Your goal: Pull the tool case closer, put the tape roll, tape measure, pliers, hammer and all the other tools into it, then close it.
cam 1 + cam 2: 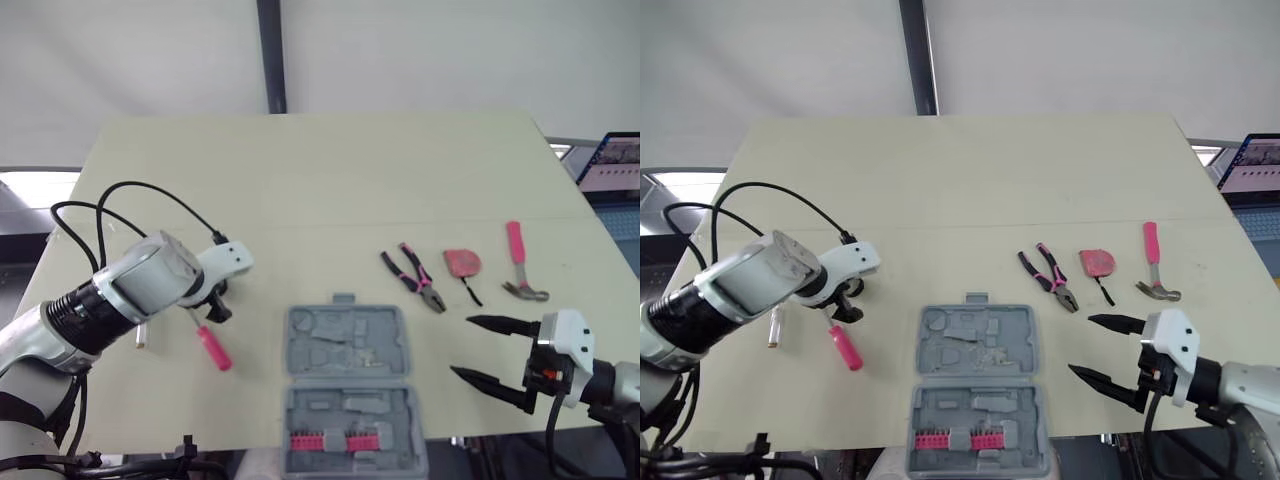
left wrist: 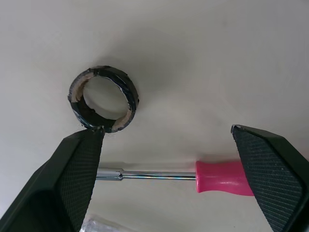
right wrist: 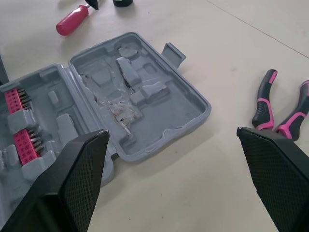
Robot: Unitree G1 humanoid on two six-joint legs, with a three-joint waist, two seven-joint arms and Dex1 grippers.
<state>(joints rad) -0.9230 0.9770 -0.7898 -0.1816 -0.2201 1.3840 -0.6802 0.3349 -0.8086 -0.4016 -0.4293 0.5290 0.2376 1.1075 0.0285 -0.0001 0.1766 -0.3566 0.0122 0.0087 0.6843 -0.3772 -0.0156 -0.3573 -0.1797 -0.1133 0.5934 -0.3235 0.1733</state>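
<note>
Left pincer (image 2: 164, 133) hangs open over the counter (image 1: 320, 180), left of the case (image 1: 345, 340), holding nothing. From its wrist camera, the black tape roll (image 2: 91, 116) lies flat on the counter just past one fingertip; I cannot tell whether they touch. The screwdriver (image 2: 193, 175), with a pink handle and a bare metal shaft, lies crosswise under the gap between the two fingers. In the head views its handle points toward the near edge. A small silvery piece (image 1: 141, 335) lies just left of it, by the arm.

The right pincer (image 1: 463, 346) is also open and empty. It is near the counter's near right corner, fingers pointing left at the case and apart from it.

The case lies open and flat at the near edge, between the two arms. Its far half is empty moulded grey. Its near half holds a pink strip of bits (image 1: 345, 440).

Beyond the right pincer, three tools lie in a row on the counter, apart from one another: the pliers (image 1: 415, 280) nearest the case, then the tape measure (image 1: 462, 263), then the hammer (image 1: 520, 265) with its pink handle pointing away.
</note>
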